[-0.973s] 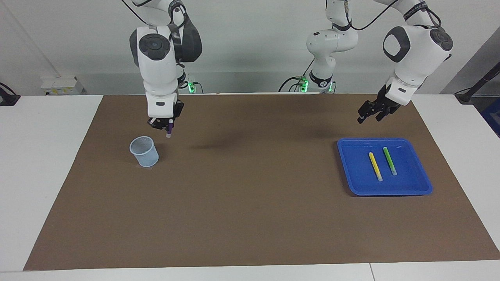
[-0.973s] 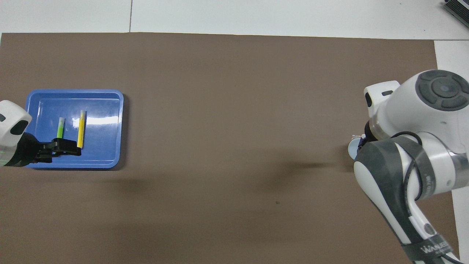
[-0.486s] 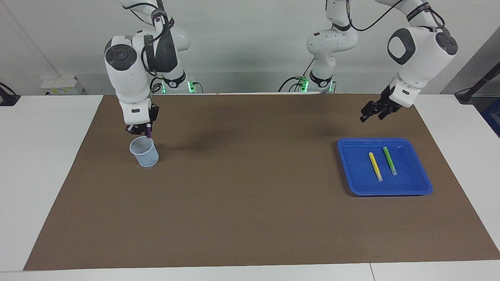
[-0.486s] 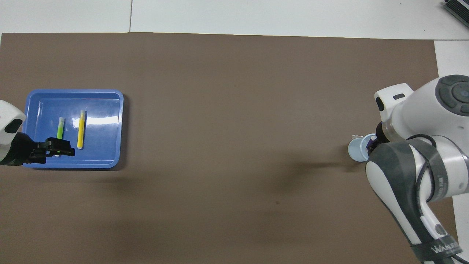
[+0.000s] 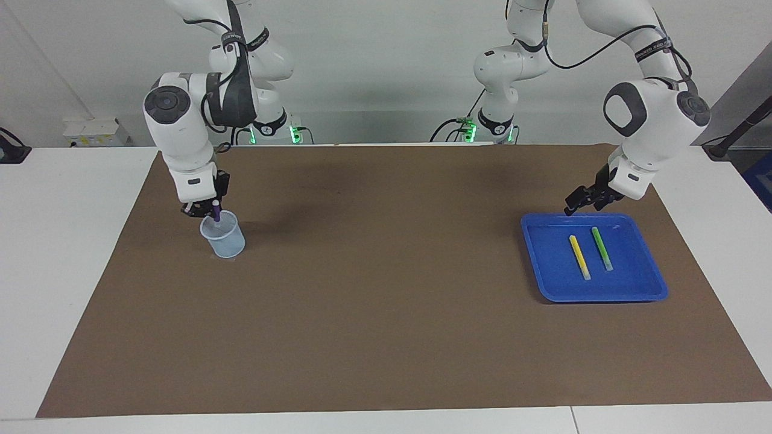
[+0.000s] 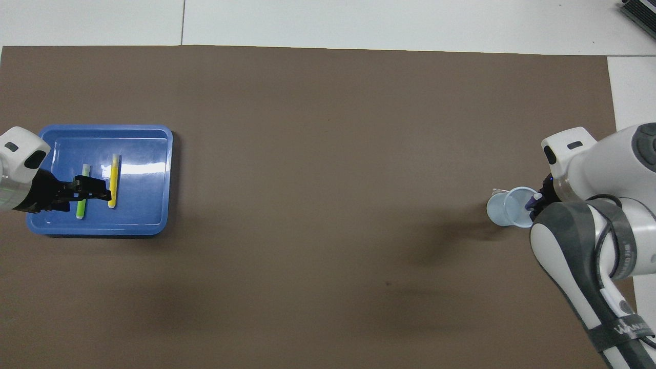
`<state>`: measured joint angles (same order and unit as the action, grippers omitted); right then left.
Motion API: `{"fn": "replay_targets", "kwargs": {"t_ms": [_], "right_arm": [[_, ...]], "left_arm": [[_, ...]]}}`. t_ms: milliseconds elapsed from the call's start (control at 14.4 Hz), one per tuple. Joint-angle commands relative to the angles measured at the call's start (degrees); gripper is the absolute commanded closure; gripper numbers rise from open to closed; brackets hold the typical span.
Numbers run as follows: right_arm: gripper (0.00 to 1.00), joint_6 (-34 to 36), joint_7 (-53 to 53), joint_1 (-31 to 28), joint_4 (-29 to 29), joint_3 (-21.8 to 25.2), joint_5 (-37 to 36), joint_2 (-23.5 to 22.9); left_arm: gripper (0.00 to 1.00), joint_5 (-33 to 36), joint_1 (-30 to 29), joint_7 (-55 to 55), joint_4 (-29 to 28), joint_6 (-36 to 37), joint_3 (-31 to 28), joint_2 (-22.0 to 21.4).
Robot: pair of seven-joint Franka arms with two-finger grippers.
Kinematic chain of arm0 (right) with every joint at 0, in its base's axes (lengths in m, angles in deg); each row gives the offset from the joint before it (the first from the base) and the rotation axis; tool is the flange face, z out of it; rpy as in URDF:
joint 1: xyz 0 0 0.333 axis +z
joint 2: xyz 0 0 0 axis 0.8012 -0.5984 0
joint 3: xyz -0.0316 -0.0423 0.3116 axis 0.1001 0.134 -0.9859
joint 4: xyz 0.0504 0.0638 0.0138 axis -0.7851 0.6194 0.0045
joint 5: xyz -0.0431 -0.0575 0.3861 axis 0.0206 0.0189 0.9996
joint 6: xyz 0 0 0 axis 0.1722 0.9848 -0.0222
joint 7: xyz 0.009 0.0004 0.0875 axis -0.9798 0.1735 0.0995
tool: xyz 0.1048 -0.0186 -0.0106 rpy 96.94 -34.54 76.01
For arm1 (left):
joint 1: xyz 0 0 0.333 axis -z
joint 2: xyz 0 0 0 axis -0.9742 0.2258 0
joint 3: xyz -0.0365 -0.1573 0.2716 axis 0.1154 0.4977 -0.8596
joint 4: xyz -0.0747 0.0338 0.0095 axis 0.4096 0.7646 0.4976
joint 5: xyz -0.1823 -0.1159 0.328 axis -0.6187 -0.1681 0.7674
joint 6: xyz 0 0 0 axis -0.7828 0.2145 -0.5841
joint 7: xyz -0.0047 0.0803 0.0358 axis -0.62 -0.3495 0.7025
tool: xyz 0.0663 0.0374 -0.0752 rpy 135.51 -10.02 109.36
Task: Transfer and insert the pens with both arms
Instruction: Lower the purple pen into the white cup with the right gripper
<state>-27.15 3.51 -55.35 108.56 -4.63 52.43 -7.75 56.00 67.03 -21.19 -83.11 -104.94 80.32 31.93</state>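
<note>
My right gripper (image 5: 204, 208) is shut on the purple pen (image 5: 216, 211) and holds it upright over the pale blue cup (image 5: 223, 236), with the pen's lower end at the cup's mouth. In the overhead view the pen (image 6: 533, 201) shows at the rim of the cup (image 6: 509, 206), beside the right gripper (image 6: 539, 197). The yellow pen (image 5: 579, 257) and the green pen (image 5: 601, 248) lie side by side in the blue tray (image 5: 603, 296). My left gripper (image 5: 580, 202) is open, high over the tray. In the overhead view the left gripper (image 6: 95, 187) covers the middle of the green pen (image 6: 80, 208), beside the yellow pen (image 6: 113, 180).
A brown mat (image 5: 386, 301) covers most of the white table. The cup stands toward the right arm's end, the blue tray (image 6: 154, 225) toward the left arm's end. The right arm's large elbow hangs over the mat's edge near the cup.
The right gripper moved sideways and down with the purple pen, from beside the cup to over its mouth. The left gripper came down a little, still high over the tray.
</note>
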Motion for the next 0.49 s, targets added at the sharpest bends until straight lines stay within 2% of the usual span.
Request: {"fn": "replay_targets", "kwargs": {"t_ms": [0, 69, 139, 278, 417], "right_arm": [[0.72, -1.57, 0.07, -1.49, 2.92, -0.51, -0.7, 1.99], [0.47, -1.57, -0.01, -1.58, 3.02, -0.51, -0.18, 1.99], [0.43, -1.48, 0.07, -1.58, 2.93, -0.51, -0.09, 1.99], [0.16, -1.31, 0.07, -1.58, 2.93, -0.6, 0.0, 1.99], [0.0, -0.61, 0.16, -1.58, 2.32, -0.6, 1.57, 1.91]], "left_arm": [[0.0, 1.19, -0.37, -0.72, 1.39, -1.95, 0.2, 2.91], [0.0, 1.27, -0.37, -0.72, 1.39, -2.65, 0.2, 3.53], [0.0, 1.27, -0.37, -0.81, 1.83, -3.1, 0.2, 4.58], [0.0, 1.27, -0.37, -0.9, 3.5, -4.15, 0.2, 7.13], [0.0, 1.71, -0.63, -3.43, 3.5, -7.04, 0.2, 8.72]]}}
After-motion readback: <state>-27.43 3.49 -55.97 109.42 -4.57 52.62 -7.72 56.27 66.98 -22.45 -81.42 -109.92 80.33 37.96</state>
